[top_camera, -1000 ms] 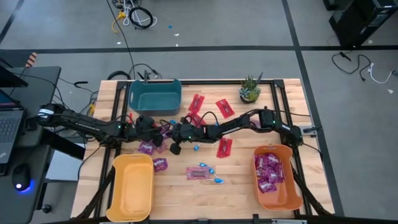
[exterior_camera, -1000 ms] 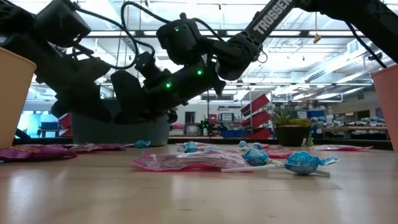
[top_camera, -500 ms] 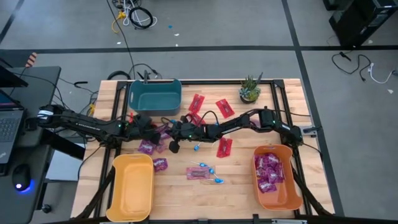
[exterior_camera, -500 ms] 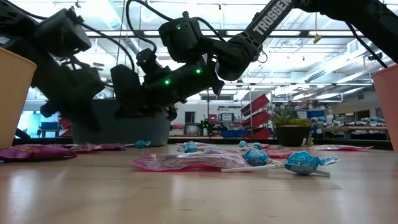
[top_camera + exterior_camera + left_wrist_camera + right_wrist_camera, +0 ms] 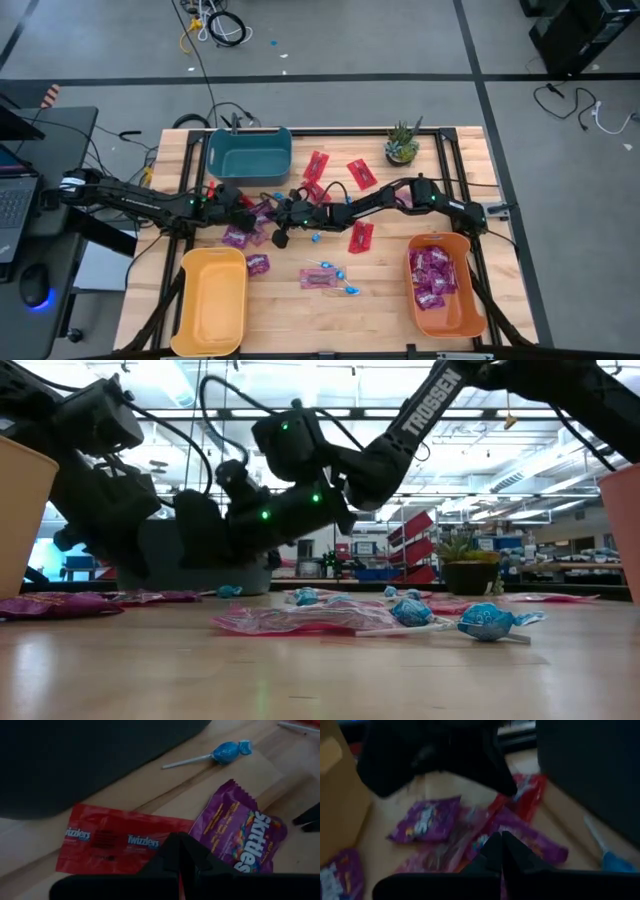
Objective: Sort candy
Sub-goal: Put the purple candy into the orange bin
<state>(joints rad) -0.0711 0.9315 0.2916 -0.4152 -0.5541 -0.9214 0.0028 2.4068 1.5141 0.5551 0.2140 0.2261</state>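
Mid-table, your left gripper [image 5: 247,208] and right gripper [image 5: 276,213] are both closed and empty over the candy [image 5: 262,211] pile. You're between picks; next, open one over a purple packet [image 5: 240,838].

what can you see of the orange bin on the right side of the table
The orange bin is a rounded rectangular tub that looks like smooth plastic. It sits upright on the wooden table at its front right corner, long side running front to back. Inside lies a loose heap of shiny purple packets, piled mostly toward the back; some bare floor shows at the front. Neither arm touches it. In the low view only a strip of its wall shows at the picture's right edge.
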